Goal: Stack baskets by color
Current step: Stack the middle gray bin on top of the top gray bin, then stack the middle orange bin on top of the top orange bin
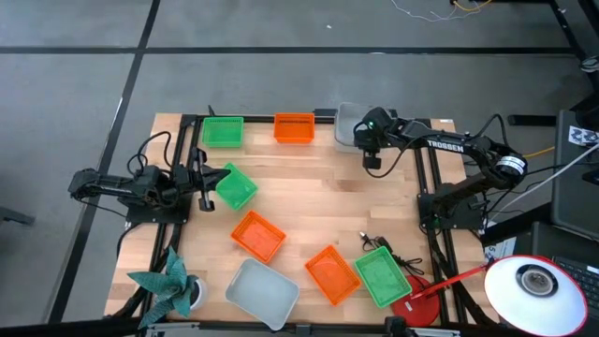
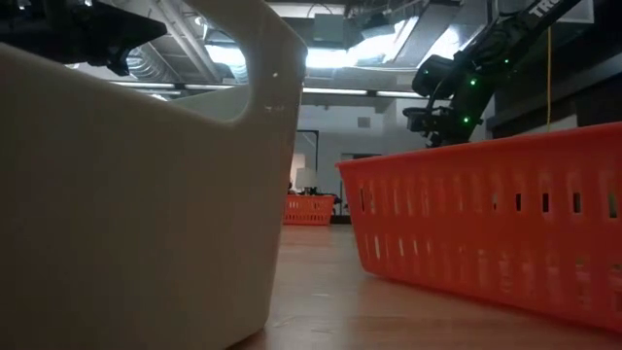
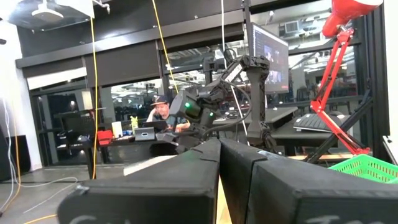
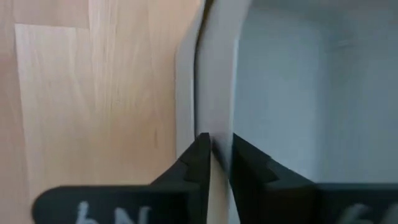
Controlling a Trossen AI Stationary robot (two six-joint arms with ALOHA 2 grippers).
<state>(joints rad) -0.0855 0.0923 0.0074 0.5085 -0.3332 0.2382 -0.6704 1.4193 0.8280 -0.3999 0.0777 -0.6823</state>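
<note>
Several baskets lie scattered on the wooden table. Green ones are at the far left, mid left and near right. Orange ones are at the far middle and nearer the middle. One pale grey basket stands at the near edge. A second grey basket stands at the far right. My right gripper is slightly open astride this basket's wall rim. My left gripper is shut and raised, beside the mid-left green basket. My right gripper comes slanting down onto the far-right grey basket, which rests on the table. One finger is outside a side wall's rim and the other is inside it. Whether the fingers touch the wall I cannot tell.
A red desk lamp stands at the near right corner, with black cables beside it. A teal folded figure sits at the near left corner. Bare wood lies in the table's middle. A person sits at a desk beyond the table.
</note>
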